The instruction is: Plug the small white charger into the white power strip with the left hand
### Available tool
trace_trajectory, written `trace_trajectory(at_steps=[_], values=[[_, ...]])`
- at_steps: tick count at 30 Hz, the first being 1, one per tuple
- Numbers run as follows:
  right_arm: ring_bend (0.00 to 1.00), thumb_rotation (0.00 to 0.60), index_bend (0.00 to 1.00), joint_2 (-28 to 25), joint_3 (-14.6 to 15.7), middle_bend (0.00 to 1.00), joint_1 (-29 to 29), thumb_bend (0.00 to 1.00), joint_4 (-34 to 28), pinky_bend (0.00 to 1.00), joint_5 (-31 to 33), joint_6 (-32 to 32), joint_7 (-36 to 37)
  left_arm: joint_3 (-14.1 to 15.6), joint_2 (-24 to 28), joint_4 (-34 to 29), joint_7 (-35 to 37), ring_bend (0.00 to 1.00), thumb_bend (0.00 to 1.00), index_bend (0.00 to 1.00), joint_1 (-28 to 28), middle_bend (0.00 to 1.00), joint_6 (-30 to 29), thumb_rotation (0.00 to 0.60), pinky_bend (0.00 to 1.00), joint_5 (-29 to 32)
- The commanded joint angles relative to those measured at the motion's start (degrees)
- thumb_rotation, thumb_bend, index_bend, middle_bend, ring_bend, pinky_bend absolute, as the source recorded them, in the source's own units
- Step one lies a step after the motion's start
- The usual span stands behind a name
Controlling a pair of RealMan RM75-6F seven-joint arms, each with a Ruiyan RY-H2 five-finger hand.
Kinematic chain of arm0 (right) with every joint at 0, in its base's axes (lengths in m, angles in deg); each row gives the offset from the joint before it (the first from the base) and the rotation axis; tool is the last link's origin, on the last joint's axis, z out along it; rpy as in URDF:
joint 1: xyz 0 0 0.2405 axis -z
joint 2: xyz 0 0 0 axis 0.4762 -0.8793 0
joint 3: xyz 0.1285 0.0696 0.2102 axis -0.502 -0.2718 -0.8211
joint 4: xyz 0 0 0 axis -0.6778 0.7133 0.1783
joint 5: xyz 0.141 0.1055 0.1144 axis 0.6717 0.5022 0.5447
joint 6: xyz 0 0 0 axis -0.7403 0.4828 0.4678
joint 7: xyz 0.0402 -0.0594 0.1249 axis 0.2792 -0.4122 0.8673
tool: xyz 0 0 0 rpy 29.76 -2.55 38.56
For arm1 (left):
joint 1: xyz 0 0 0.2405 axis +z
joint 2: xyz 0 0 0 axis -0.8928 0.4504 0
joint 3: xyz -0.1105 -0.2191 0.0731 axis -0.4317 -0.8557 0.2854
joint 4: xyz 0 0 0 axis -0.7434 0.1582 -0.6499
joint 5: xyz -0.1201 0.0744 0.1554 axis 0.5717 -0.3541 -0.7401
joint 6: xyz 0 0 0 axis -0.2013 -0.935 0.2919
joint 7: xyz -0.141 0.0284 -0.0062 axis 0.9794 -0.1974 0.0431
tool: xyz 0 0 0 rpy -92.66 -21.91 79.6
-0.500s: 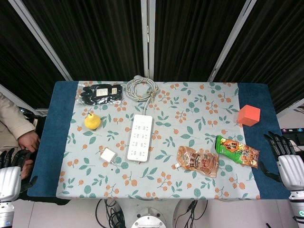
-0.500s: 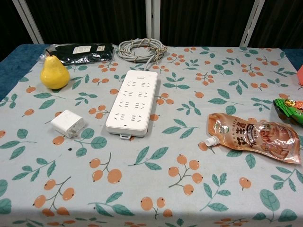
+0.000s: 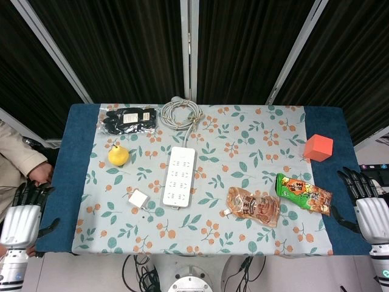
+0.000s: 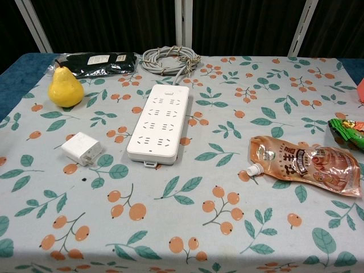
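- The left hand [image 3: 21,214] hangs off the table's near left corner, beside the blue edge, its dark fingers spread and pointing away, holding nothing.
- The right hand [image 3: 368,210] sits off the near right corner, fingers likewise apart and empty.
- Neither hand shows in the chest view.
- The charger [image 4: 82,148] lies loose on the floral tablecloth [image 4: 187,227], just left of the near end of the power strip [image 4: 160,122] with a small gap between them; in the head view the charger [image 3: 138,198] is well apart from the left hand.
- The power strip runs lengthwise away from the robot, all its sockets unoccupied, and its grey cable [image 4: 170,58] is coiled at the far edge.
- To the right lie a brown drink pouch [image 4: 304,162] and, beyond it, a green snack packet [image 3: 304,193].
- A yellow pear [image 4: 65,87] stands farther back on the left.
- A black packet [image 4: 94,61] lies behind the pear.
- An orange cube [image 3: 318,147] rests on the far right.
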Motion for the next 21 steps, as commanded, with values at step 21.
trace_trajectory(at_steps=[21], values=[[0.00,0.600,0.00,1.1,0.3,0.00,-0.9,0.30,1.9,0.00,0.3,-1.4,2.1,-5.8,-14.0,4.7,-11.3,0.00,0.28,0.32,-26.9,0.11,34.7,0.600,0.00,8.8]])
